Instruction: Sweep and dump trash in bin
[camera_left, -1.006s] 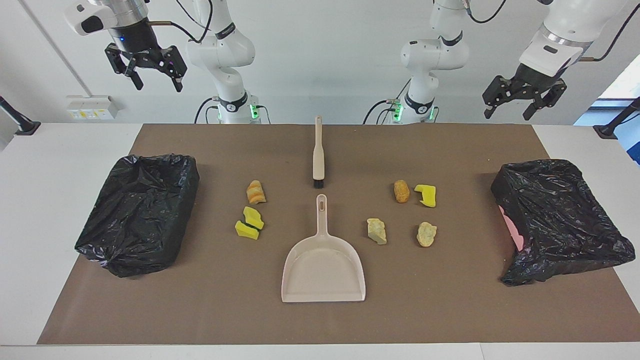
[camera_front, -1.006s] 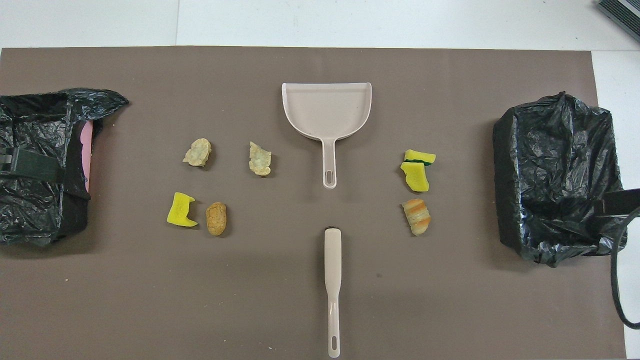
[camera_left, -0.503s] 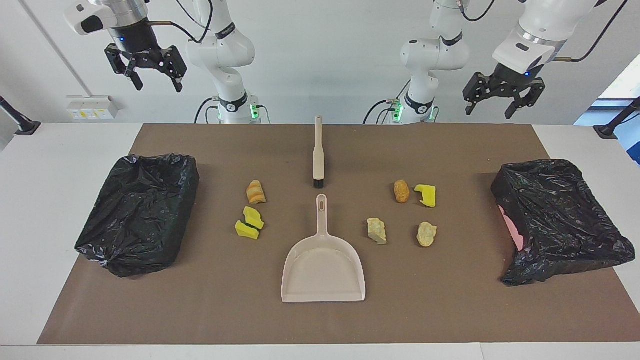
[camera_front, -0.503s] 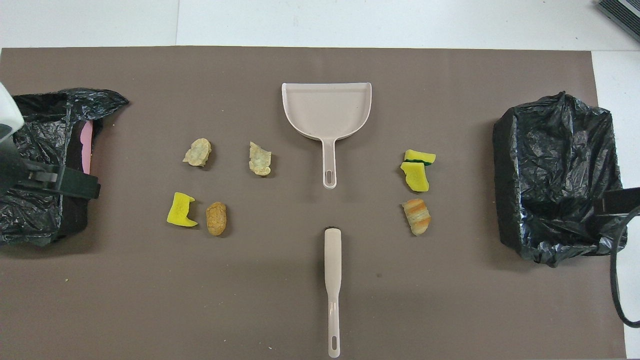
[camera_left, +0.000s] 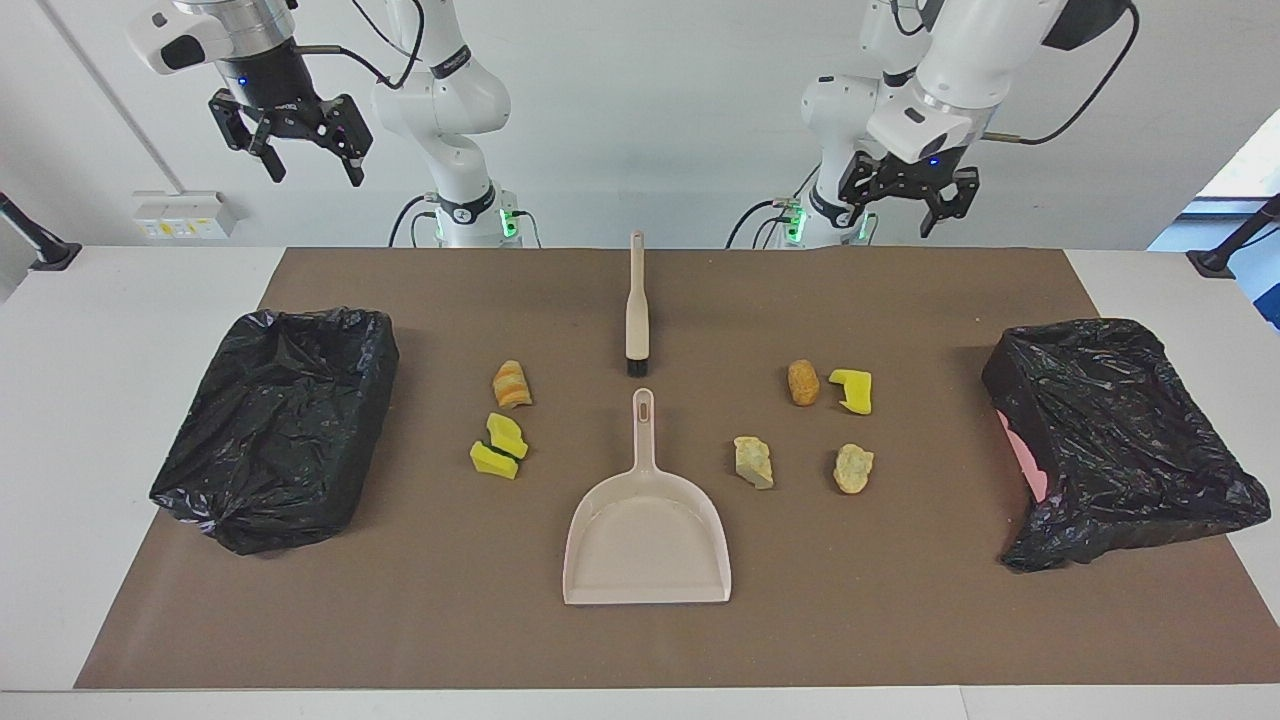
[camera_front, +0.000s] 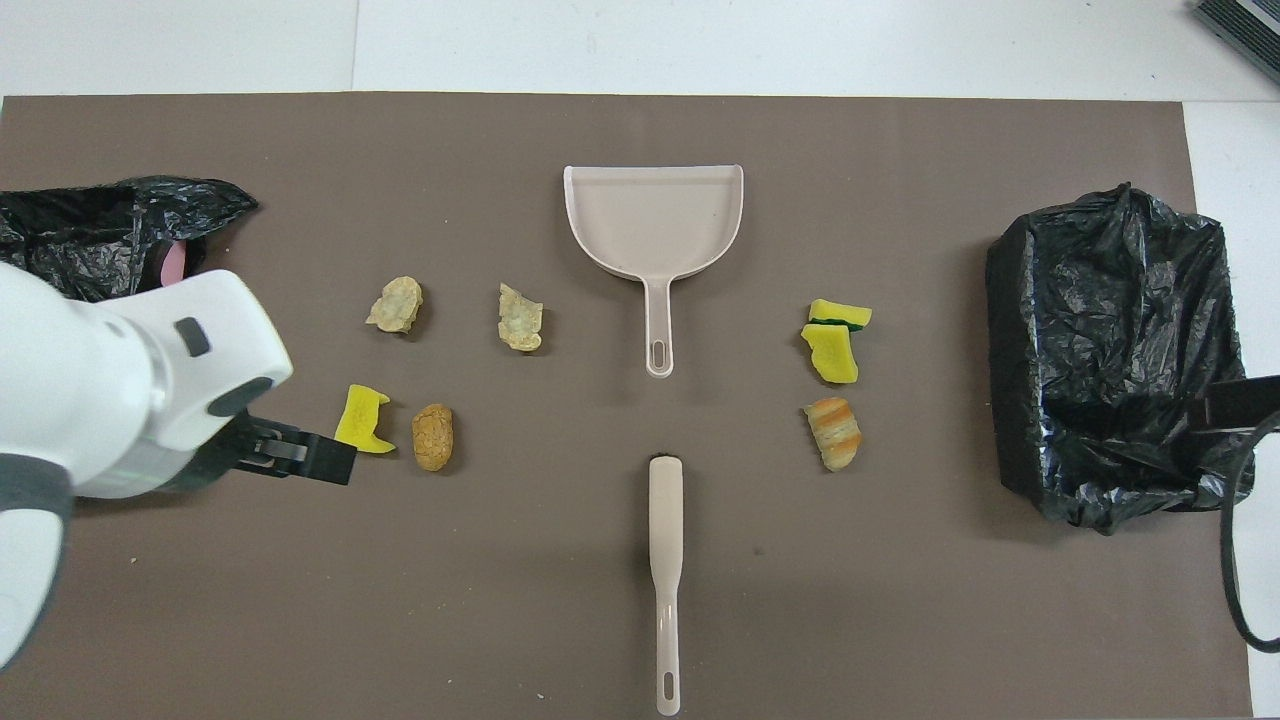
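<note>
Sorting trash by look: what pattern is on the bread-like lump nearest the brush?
Orange and pale stripes on the bread-like lump, clearest overhead.

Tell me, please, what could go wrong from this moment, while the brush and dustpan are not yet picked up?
1. The trash lies in two groups on either side of the dustpan; one sweep may miss some bits.
2. Two yellow sponge chunks touch each other, so the brush could scatter them.
3. The left gripper, open and empty, is high up over the mat's left part; the right gripper waits high, also open. A poor grasp on the thin brush handle might slip.
</note>
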